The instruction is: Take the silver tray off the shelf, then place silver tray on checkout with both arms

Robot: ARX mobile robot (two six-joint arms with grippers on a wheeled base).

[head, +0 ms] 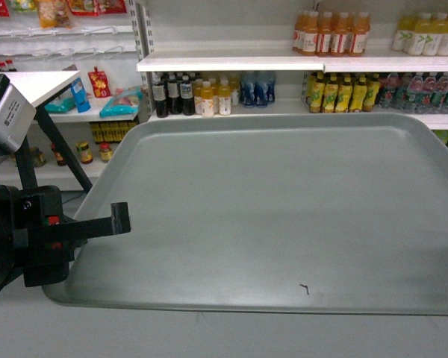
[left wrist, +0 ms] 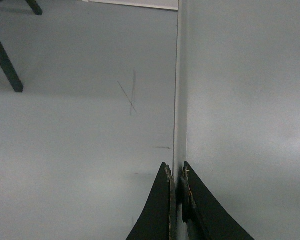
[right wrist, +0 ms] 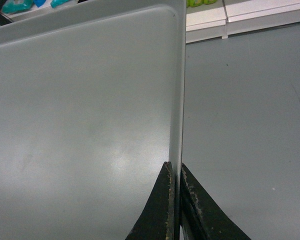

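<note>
So the silver tray (head: 284,216) is up in the air over the grey floor (left wrist: 65,150), nothing on it but a tiny dark scratch (head: 305,289). My left end effector (left wrist: 177,175) is clamped on its left rim, my right end effector (right wrist: 175,172) pinching the right rim. Shelves (head: 231,63) full of drink bottles (head: 332,33) sit behind, and a white worktop (head: 37,82) with dark legs is off to the left.

Your head camera looks forward and slightly down over the silver tray (head: 269,209) toward the store shelves (head: 231,63). Each wrist camera sits close behind its claw, sighting along one tray rim: left claw (left wrist: 178,175), right claw (right wrist: 176,172). All three views share the tray.
</note>
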